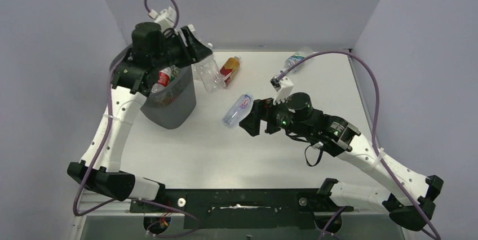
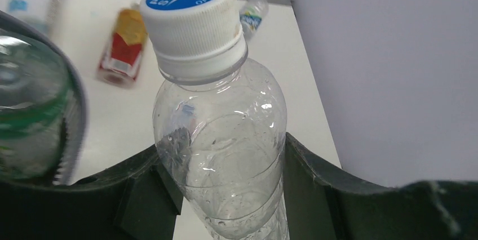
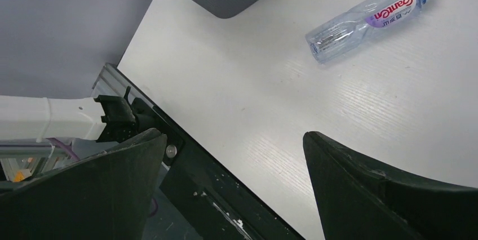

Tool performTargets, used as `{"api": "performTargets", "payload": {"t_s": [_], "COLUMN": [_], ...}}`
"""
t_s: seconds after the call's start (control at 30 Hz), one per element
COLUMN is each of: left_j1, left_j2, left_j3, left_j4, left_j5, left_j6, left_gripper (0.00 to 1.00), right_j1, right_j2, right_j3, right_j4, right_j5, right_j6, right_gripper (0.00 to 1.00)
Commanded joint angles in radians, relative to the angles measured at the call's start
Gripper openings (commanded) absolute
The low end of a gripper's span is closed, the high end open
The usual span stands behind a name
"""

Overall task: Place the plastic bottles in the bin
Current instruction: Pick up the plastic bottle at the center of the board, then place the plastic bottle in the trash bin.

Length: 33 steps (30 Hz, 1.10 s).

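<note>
the left fingers (image 2: 349, 200) clench a clear pocari sweat bottle (image 2: 220, 138) beside the bin (image 1: 169, 102); the right fingers (image 3: 383, 195) stand released, near a ganten bottle (image 3: 366, 20).

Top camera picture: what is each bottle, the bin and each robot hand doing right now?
left gripper: shut on the clear bottle.
clear bottle: capped, gripped, beside the bin.
right gripper: open, empty.
bin: upright, bottles inside.
Ganten bottle: capped, lying on the table.
amber bottle: lying on the table.
far bottle: lying at the table's far edge.
</note>
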Motion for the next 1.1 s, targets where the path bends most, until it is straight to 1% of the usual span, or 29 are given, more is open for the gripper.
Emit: {"api": "performTargets", "payload": {"t_s": [0.0, 0.23, 0.37, 0.47, 0.57, 0.73, 0.87, 1.0, 1.07], "left_j1": [0.124, 0.251, 0.322, 0.361, 0.415, 0.468, 0.492, 0.493, 0.493], "left_j2": [0.026, 0.091, 0.122, 0.1, 0.101, 0.164, 0.199, 0.185, 0.179], "left_j3": [0.173, 0.351, 0.451, 0.414, 0.409, 0.522, 0.592, 0.546, 0.514], "left_j4": [-0.056, -0.075, -0.129, -0.071, -0.041, -0.136, -0.236, -0.285, -0.285], "left_j5": [0.068, 0.042, -0.058, -0.127, -0.142, -0.183, -0.198, -0.225, -0.236], "left_j6": [0.073, 0.098, 0.163, 0.198, 0.213, 0.269, 0.281, 0.282, 0.297], "left_gripper": [0.4, 0.4, 0.4, 0.4, 0.4, 0.4, 0.41, 0.42, 0.42], "right_j1": [0.007, 0.007, 0.007, 0.006, 0.007, 0.007, 0.008, 0.007, 0.007], "right_j2": [-0.056, -0.07, -0.075, -0.081, -0.078, -0.071, -0.055, -0.028, -0.015], "right_j3": [0.031, 0.033, 0.049, 0.046, 0.042, 0.028, 0.017, 0.017, 0.019], "right_j4": [-0.011, -0.058, -0.089, -0.097, -0.098, -0.087, -0.073, -0.058, -0.051], "right_j5": [0.049, 0.061, 0.061, 0.06, 0.056, 0.048, 0.036, 0.021, 0.011], "right_j6": [0.028, 0.052, 0.055, 0.057, 0.06, 0.067, 0.068, 0.066, 0.064], "right_gripper": [0.98, 0.98, 0.98, 0.98, 0.98, 0.98, 0.98, 0.98, 0.98]}}
